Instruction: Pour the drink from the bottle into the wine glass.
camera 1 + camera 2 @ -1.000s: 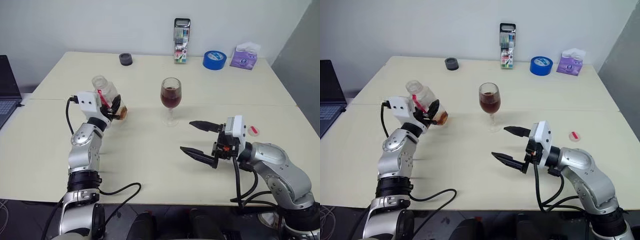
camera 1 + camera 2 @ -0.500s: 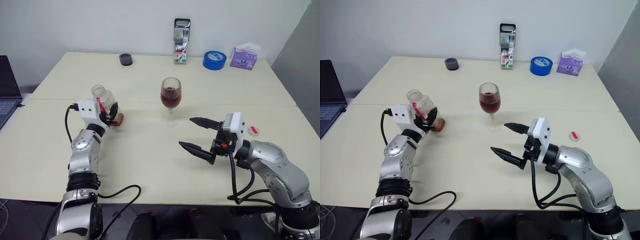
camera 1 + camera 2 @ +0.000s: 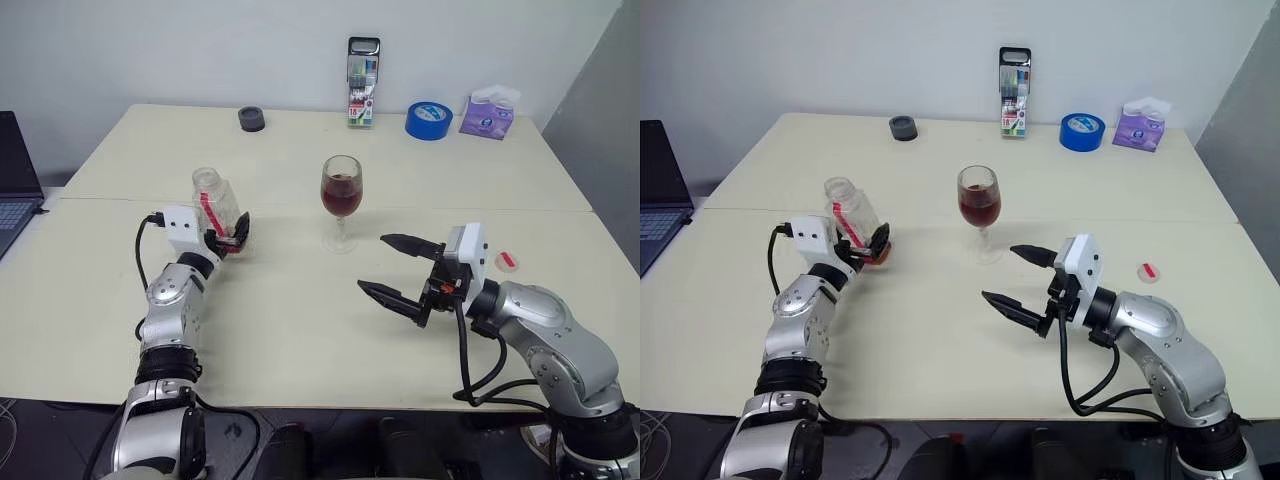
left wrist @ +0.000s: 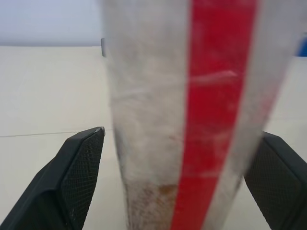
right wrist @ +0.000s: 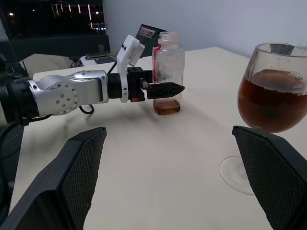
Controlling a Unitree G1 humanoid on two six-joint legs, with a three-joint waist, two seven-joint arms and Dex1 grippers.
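The bottle (image 3: 218, 203), clear with a red label strip and no cap on, stands about upright on the table's left half, with a little red-brown drink (image 5: 167, 107) left at its bottom. My left gripper (image 3: 232, 233) is open, a finger on each side of the bottle's lower body with a small gap showing in the left wrist view. The wine glass (image 3: 341, 190) stands at the table's middle, its bowl about half full of dark red drink (image 5: 268, 103). My right gripper (image 3: 373, 262) hovers open and empty to the right of and nearer than the glass.
A small white and red cap (image 3: 509, 261) lies on the table to the right of my right gripper. Along the far edge are a dark round object (image 3: 252, 118), a tall marker case (image 3: 363, 82), a blue tape roll (image 3: 429, 120) and a purple tissue pack (image 3: 487, 112). A laptop (image 3: 10, 190) sits at the left.
The bottle came down from a tilted hold in the air to upright on the table. My left gripper opened around it. The right arm barely moved.
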